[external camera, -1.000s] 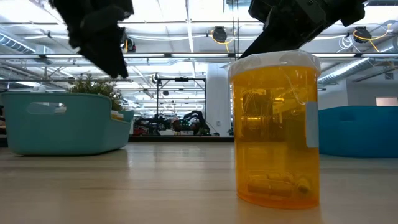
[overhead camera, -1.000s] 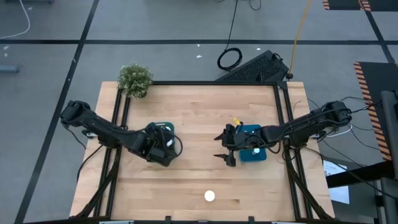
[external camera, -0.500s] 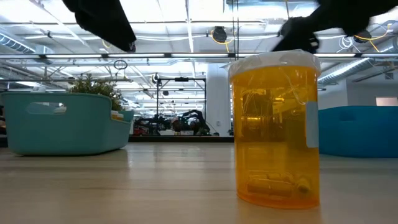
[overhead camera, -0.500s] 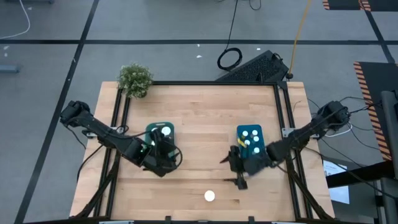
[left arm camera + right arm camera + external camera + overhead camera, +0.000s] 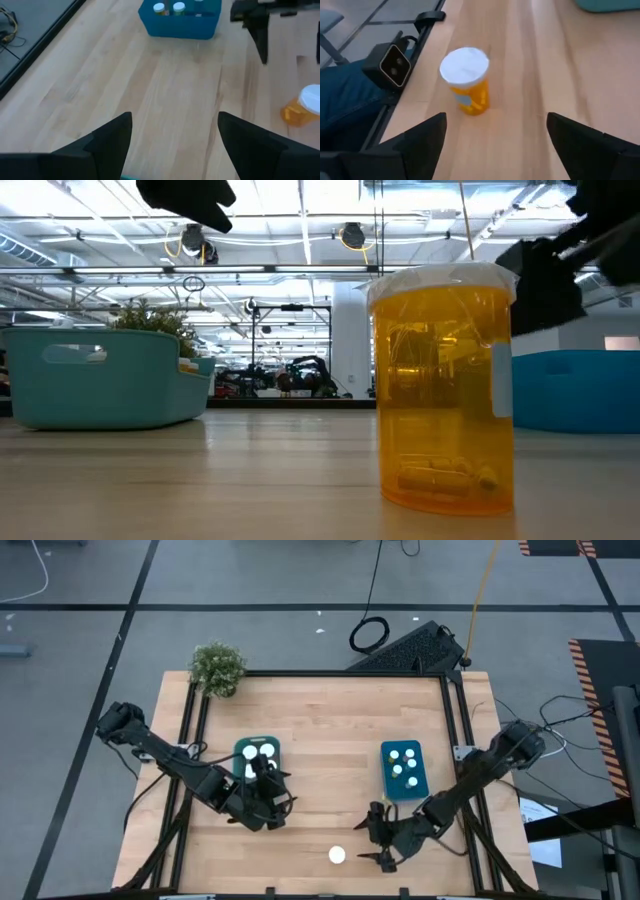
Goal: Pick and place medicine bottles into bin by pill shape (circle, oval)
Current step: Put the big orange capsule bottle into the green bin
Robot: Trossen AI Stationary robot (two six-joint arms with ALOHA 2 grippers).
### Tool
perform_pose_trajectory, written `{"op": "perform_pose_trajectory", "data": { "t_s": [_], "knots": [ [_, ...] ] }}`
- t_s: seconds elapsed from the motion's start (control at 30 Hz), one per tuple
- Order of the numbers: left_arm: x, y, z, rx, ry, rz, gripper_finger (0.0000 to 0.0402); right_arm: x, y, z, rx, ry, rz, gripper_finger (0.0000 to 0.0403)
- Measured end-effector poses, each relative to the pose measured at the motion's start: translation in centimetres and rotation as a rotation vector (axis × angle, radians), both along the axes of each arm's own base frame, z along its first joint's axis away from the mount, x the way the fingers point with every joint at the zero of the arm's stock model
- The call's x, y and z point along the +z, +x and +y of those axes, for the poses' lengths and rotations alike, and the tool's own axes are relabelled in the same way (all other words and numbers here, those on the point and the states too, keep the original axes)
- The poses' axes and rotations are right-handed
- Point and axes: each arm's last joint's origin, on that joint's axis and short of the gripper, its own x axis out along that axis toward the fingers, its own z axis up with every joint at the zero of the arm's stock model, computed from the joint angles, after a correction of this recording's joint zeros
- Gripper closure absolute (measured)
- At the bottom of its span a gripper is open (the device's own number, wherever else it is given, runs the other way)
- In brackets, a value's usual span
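Note:
One amber medicine bottle with a white cap stands upright on its base near the table's front edge; it fills the low view. My right gripper is open just to its right, fingers pointing at it without touching. My left gripper hovers open in front of the teal bin, which holds white-capped bottles. The blue bin holds several more.
A small potted plant stands at the table's far left corner. Bare wood lies between the two bins and around the lone bottle. In the right wrist view a black camera block sits at the table's front edge beside the bottle.
My right gripper has left the blue bin and gone toward the table's near edge, ending beside the lone amber bottle. My left gripper has drawn back from over the teal bin toward the near edge, uncovering the caps inside. The bottle has stayed put.

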Motion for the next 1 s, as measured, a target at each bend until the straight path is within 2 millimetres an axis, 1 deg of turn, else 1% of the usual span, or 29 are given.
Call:
{"op": "perform_pose_trajectory", "data": {
  "t_s": [0.17,0.37,0.6,0.8,1.0],
  "knots": [
    [0.0,0.0,0.0,-0.011,-0.006,0.007,0.0103,-1.5,1.8,1.2,0.044,-0.004,0.041,0.0089],
    [0.0,0.0,-0.2,-0.022,-0.017,0.006,0.0103,-3.2,4.0,1.9,0.092,-0.011,0.090,0.0093],
    [0.0,-0.2,-0.6,-0.036,-0.016,0.006,0.0103,-4.9,4.7,1.8,0.109,-0.024,0.096,0.0093],
    [0.0,-0.3,-0.7,-0.044,-0.013,0.007,0.0103,-5.7,5.0,2.1,0.112,-0.026,0.049,0.0094],
    [0.0,-0.3,-0.7,-0.042,-0.007,0.002,0.0103,-6.9,5.4,2.4,0.120,-0.060,-0.007,0.0118]
  ]
}}
